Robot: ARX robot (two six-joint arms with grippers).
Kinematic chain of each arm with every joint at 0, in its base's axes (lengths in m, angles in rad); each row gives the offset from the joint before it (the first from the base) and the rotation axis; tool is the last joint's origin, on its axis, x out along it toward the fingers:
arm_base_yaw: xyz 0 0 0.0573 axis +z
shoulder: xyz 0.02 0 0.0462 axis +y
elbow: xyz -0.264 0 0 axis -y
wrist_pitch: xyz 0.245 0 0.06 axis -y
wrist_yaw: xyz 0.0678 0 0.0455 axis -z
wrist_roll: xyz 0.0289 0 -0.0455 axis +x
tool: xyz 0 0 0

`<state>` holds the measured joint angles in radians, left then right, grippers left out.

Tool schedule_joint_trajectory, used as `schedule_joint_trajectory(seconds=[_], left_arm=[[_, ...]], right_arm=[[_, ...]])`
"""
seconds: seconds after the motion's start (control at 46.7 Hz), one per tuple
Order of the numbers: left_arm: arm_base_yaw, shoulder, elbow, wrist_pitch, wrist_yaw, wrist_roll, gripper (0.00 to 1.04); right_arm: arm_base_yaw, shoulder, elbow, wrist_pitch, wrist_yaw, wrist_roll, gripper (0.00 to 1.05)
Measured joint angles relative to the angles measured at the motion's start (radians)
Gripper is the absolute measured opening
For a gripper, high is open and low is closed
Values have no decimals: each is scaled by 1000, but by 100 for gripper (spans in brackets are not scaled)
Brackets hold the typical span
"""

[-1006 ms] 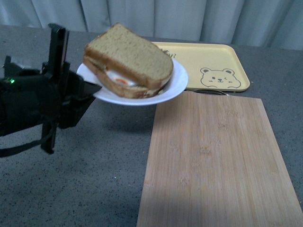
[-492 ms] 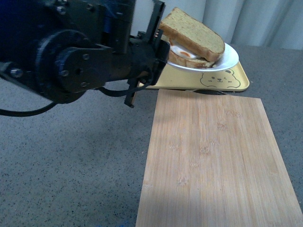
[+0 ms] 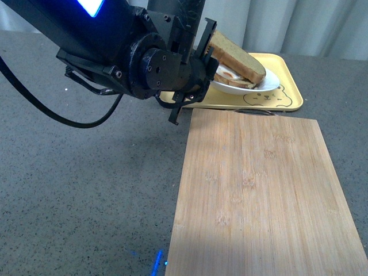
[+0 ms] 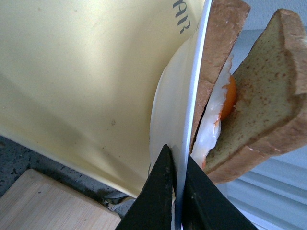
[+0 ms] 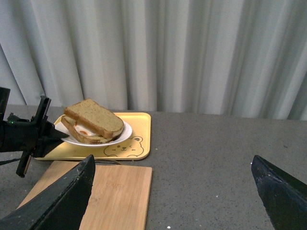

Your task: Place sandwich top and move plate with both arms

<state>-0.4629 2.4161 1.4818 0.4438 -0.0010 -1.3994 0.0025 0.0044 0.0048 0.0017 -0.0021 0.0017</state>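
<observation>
My left hand [image 3: 208, 73] is pinched shut on the rim of the plate [image 3: 271, 81], a thin black finger on each face of it, as the left wrist view shows close up. The plate hangs over the yellow tray [image 3: 291, 96], towards the end with the bear print, and it tips a little. I judge the coming move is to set it down onto the tray. That turns on the gap under its base, and I cannot tell whether it touches yet.

The sandwich top [image 3: 240, 56] sits on the egg slice [image 4: 217, 62]. It is skewed, so its long side runs across the plate away from my grip, and yolk [image 4: 226, 101] shows between them. The bread is thick, porous and speckled brown with a darker crust. The plate is smooth, glossy white and thin-edged, so I think it could slip in a pinch. The tray is matte plastic with a raised lip.

My right hand [image 5: 172, 184] is spread wide and empty, well apart from the tray. The bamboo board [image 3: 259, 190] lies on the grey counter [image 3: 86, 190] just beside the tray.
</observation>
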Motion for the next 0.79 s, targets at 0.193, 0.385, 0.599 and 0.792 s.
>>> schedule_joint_trajectory(seconds=[0.193, 0.385, 0.599, 0.792], left_arm=[[2, 0, 7, -37, 1, 18, 10], [5, -49, -54, -46, 3, 74, 38], [3, -174, -157, -63, -61, 257, 72], [-19, -285, -356, 159, -307, 772, 93]], right_arm=[[0, 0, 0, 0, 0, 0, 95], [0, 0, 0, 0, 0, 0, 95], [0, 0, 0, 0, 0, 0, 95], [0, 0, 0, 0, 0, 0, 95]])
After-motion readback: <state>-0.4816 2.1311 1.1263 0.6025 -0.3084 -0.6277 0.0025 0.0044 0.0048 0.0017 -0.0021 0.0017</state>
